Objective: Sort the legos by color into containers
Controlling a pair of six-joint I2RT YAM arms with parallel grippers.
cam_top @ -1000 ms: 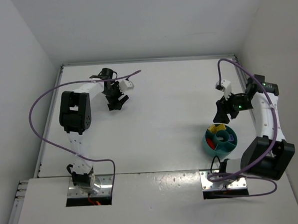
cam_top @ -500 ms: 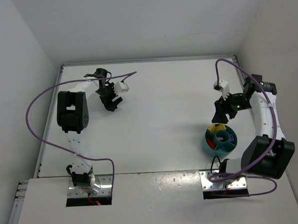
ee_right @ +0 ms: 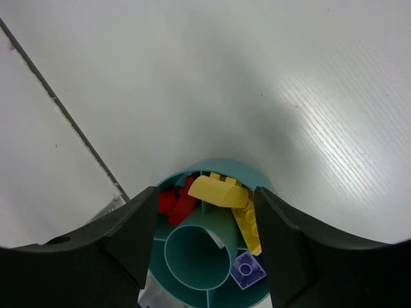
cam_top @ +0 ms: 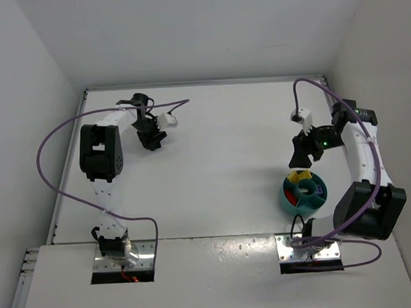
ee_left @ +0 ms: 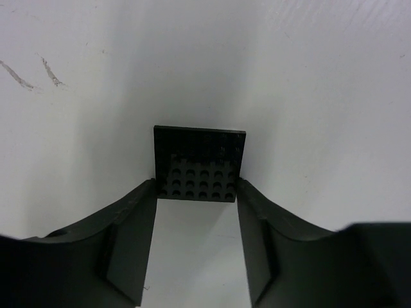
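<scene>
Left gripper (ee_left: 196, 183) clamps a flat, studded black plate (ee_left: 199, 154)!
Right gripper (ee_right: 205, 194), released, hovers above the round, glossy teal bowl (ee_right: 225, 166).

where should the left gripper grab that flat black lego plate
Pinch the black plate across its two opposite side edges, coming straight down from above: it lies flat, studs up, too thin to grip otherwise. The left gripper has its fingers against those edges at the near end.
</scene>
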